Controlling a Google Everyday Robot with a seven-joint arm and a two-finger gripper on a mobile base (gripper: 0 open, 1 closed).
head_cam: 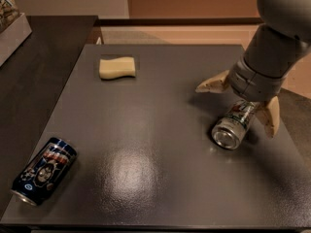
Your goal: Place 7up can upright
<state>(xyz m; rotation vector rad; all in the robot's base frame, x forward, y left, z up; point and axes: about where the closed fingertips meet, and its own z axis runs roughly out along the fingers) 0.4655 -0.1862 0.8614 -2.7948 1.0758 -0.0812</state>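
"Looking at the claw [236, 109], what worries you?" asks the first.

"It hangs with both fingers spread wide and has hold of nothing," says the second. "The 7up can [232, 126] lies on its side right under it, between the two fingers. The can is round and the desk [160, 178] looks slick. If one finger meets it before the other, I expect it to roll or skid out from between them, perhaps toward the desk edge close beyond the claw."

"And if the grip does close?"

"Then the turn is the risk. If the claw pinches near one end, the can may swing or slip as the wrist rotates. If it's let go off plumb, it tips straight back over. Thin aluminium could also dent under a hard squeeze."

"How many things are there?"

"Two cans. One is the 7up can beneath the claw. The other is a dark blue can [43, 170], also lying down, far across the desk from the claw. There is one yellow sponge [117, 67], well apart from the claw, so it is unlikely to get in the way. One claw, one desk."
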